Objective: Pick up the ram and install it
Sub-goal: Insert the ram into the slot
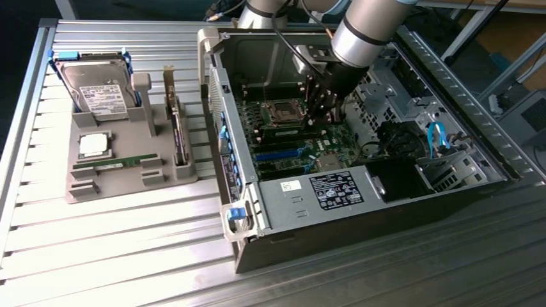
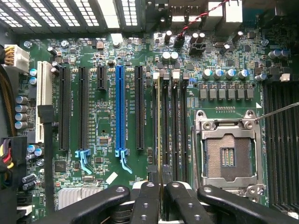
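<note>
Inside an open computer case (image 1: 256,211) on a slatted metal table (image 1: 128,256), a robot arm (image 1: 362,32) reaches down over the main board (image 2: 107,84). Its hand (image 2: 161,189) is nearly closed, and the fingers pinch the ram (image 2: 160,130) between them. The wrist view shows the ram edge-on as a thin strip lying lengthwise along the bank of memory slots (image 2: 174,126), just beside the empty processor socket (image 2: 227,149).

The step in hand appears to be the installation itself: the ram is picked up and lined up with a slot. It cannot be told whether its lower edge touches the slot or hangs just above it.

Seating it would seem to call for a straight push with the ram kept square to the slot. Any tilt could jam an end against the slot's latches.

Well apart, at the exterior view's left, a grey tray (image 1: 85,137) on the table holds a second green stick (image 1: 114,165).
</note>
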Robot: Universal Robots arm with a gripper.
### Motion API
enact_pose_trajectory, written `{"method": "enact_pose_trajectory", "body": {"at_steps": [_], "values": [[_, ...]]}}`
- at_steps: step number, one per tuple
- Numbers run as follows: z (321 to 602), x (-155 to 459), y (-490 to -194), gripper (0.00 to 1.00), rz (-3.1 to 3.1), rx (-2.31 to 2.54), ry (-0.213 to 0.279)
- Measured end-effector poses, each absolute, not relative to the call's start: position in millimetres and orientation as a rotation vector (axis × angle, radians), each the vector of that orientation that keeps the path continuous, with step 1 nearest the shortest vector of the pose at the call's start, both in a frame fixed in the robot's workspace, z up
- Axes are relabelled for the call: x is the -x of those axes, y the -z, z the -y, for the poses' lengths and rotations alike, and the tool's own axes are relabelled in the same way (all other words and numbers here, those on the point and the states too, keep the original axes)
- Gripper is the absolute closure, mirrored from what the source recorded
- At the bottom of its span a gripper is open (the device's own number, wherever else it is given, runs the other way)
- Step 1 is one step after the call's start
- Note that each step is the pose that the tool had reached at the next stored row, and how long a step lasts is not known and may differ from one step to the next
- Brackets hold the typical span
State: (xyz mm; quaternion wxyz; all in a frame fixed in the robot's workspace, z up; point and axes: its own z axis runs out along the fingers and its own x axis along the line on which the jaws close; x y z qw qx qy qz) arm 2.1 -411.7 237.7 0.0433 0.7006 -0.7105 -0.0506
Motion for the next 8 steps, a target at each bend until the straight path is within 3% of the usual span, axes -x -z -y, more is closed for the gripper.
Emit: {"method": "enact_pose_trajectory", "body": {"at_steps": [8], "values": [[410.4,-2.1,-237.6,0.87,2.172,-2.142,0.155]]}}
